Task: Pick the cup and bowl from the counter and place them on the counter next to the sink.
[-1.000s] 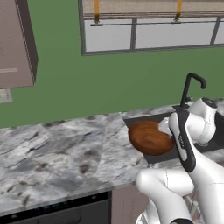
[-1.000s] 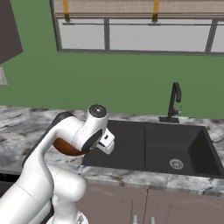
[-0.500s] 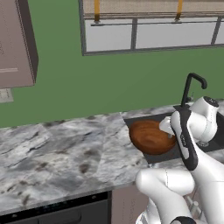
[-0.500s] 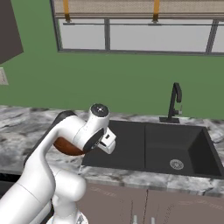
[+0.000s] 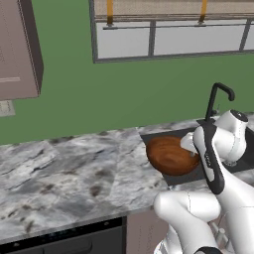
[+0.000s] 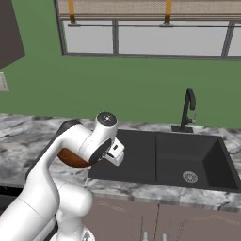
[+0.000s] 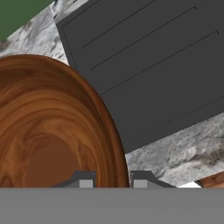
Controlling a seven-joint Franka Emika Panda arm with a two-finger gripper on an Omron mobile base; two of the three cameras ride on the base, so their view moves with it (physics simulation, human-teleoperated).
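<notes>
**Bowl carried at the sink's edge**

My hand [image 7: 113, 180] pinches the bowl's [image 5: 171, 155] rim, holding it over the sink's [image 6: 188, 157] nine o'clock edge. If I release here, I judge it could land on the sink's flat drainboard instead of resting on the bench [image 5: 74, 173].

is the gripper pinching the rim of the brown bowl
Yes, in the hand view the gripper has one tip inside and one outside the rim of the bowl.
</notes>
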